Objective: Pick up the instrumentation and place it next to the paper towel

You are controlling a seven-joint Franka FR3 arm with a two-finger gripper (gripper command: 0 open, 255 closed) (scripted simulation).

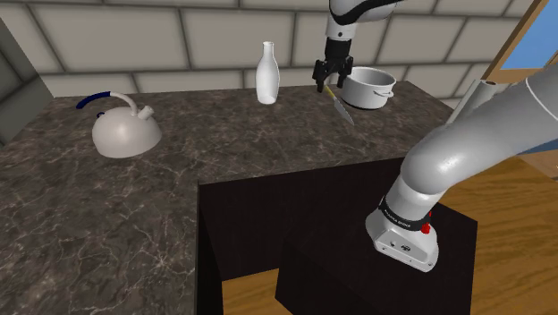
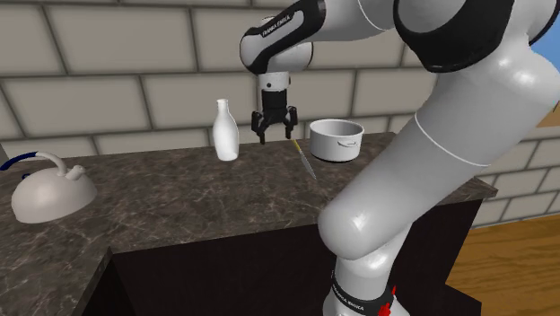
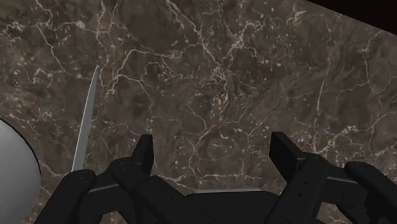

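The black pincer [image 3: 214,147] is held wide open above the dark stone counter [image 3: 254,63], and nothing is gripped between its fingers. The knife [image 3: 86,124] is seen just beside one finger, outside the gap. It is laid on the counter near the white pot [image 1: 369,87].

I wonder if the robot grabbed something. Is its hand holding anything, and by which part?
Nothing is held. The hand is open, its fingers apart with bare counter between them. The knife lies beside one finger, outside the gap.
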